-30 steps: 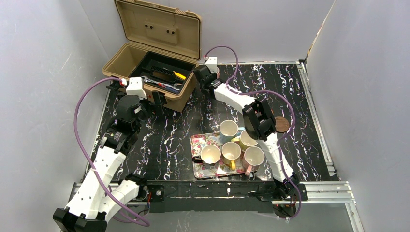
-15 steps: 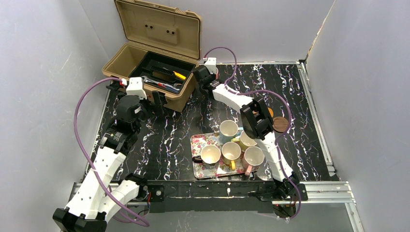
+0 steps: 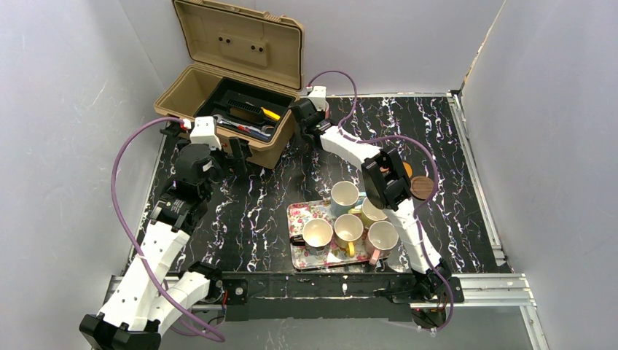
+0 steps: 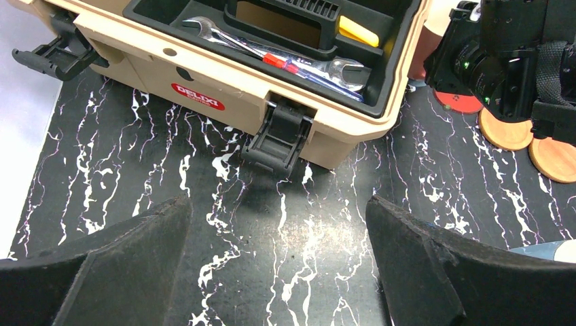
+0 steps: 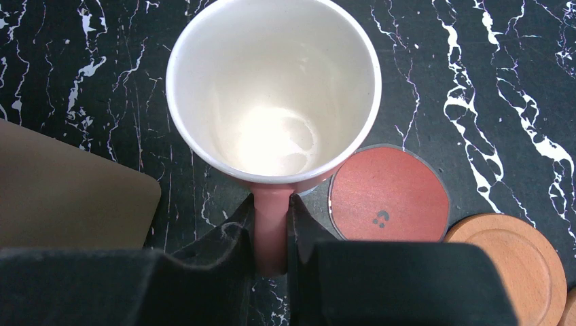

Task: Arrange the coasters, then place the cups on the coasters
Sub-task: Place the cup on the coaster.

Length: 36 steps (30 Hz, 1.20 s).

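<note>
Pink cup handle pinched in right claw, red coaster beside

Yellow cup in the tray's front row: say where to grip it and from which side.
Probably its handle, from the near side. The yellow cup stands upright with that handle pointing that way, while other cups crowd its body left and right on the floral tray.

I log one pink mug, cream-white inside, upright, its handle pinched in the right gripper. Red coaster flat just beside it, orange coaster next along. Five mugs upright, clustered on floral tray. Dark brown coaster flat, right of the tray.
</note>
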Motion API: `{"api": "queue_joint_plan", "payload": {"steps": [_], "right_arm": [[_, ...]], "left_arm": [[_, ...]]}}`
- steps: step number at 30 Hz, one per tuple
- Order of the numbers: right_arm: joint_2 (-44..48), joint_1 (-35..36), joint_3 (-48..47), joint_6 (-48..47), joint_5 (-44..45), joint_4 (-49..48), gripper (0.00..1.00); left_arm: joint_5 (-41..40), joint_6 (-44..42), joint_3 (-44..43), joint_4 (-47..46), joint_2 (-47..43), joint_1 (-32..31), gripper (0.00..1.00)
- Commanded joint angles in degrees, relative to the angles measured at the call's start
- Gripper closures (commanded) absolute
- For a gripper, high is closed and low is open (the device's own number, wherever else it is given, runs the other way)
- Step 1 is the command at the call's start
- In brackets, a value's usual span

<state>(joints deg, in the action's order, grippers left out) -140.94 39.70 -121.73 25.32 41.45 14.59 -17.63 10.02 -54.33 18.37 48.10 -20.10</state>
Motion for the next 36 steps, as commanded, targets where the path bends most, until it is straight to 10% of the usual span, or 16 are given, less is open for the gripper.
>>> {"api": "queue_joint_plan", "payload": {"steps": [1, 29, 36], "right_arm": [[0.0, -0.2, -4.0, 0.7, 1.8, -3.3, 0.81], [10.9, -0.2, 2.8, 2.5, -0.3, -2.8, 0.21], [25.3, -2.9, 16.8, 0.8, -20.5, -7.0, 0.11]], "left_arm": [[-1.3, -0.5, 0.1, -0.5, -1.1, -0.3, 0.02], [-1.6, -0.7, 0.1, -0.2, -1.3, -0.5, 0.02], [-0.7, -0.7, 0.3, -0.7, -0.9, -0.4, 0.02]]}}
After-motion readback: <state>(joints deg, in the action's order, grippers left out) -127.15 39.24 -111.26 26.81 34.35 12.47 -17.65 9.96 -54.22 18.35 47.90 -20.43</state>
